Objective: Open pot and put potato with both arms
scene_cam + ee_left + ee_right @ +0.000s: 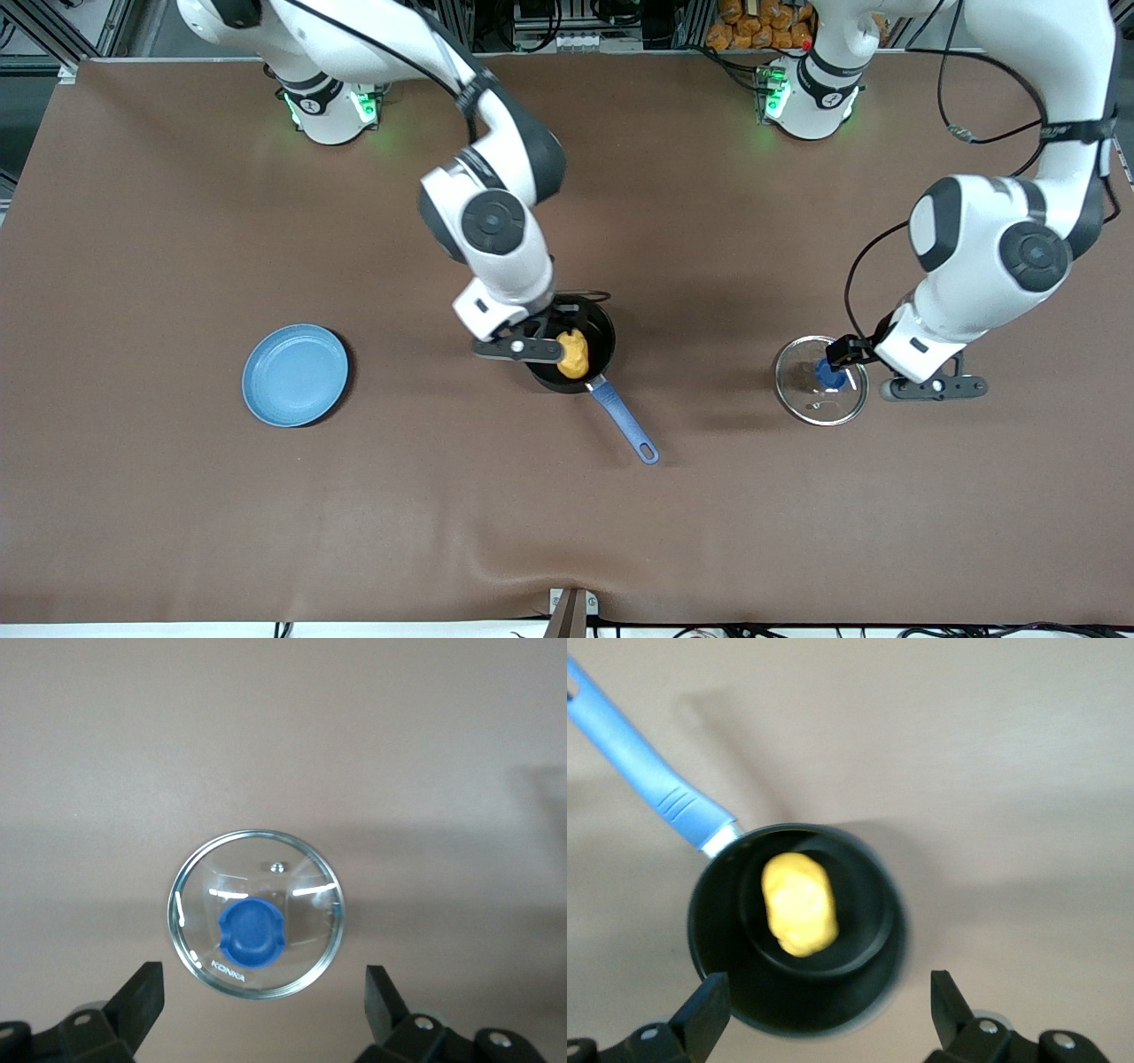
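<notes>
The black pot (603, 333) stands uncovered mid-table, its blue handle (625, 422) pointing toward the front camera. The yellow-orange potato (574, 354) lies inside it. My right gripper (556, 317) is open and empty well above the pot. In the right wrist view the pot (833, 1003) holds the potato (799, 904), and the gripper (828, 1010) is above its rim. The glass lid (819, 399) with its blue knob (830, 374) lies on the table toward the left arm's end. My left gripper (849, 351) is open above the lid (306, 877); it also shows in the left wrist view (261, 1010).
A flat blue plate (295, 374) lies toward the right arm's end of the table. The brown table mat has a small ridge at its front edge (523, 545).
</notes>
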Controlling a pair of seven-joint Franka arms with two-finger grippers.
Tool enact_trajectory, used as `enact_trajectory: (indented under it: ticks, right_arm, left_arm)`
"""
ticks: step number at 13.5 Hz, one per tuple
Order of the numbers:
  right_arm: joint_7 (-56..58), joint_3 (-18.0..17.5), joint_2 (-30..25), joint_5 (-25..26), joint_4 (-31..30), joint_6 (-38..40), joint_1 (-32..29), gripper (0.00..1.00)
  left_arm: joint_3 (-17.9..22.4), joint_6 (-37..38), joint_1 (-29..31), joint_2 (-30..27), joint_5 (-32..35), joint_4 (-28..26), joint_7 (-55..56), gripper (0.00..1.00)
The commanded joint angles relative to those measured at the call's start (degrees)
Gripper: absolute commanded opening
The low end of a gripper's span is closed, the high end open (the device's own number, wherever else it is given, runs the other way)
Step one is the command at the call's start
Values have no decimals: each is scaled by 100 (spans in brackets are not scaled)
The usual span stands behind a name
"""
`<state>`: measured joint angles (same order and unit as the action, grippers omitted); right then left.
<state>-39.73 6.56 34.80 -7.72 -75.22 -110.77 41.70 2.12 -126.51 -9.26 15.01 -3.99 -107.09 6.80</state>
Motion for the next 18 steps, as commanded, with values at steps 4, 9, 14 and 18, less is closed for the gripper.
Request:
enact_trajectory:
  ticks: [4,9,14,18]
  right_arm:
    - [686,135,-1193,472,-352,1425,-1073,100]
    - [2044,135,-1827,605,-362,1997,-2208,100]
    - [3480,127,-2196,605,-484,2253,-3175,100]
    - [3560,118,-2679,587,-1124,1842,-3335,100]
  left_arm:
    - [25,1460,46,-569,-243,749,58,100]
    - [104,2849,196,-666,-146,1918,58,100]
    - [96,3247,187,-788,372,2342,40,100]
    - [87,3475,187,-947,338,2350,23,100]
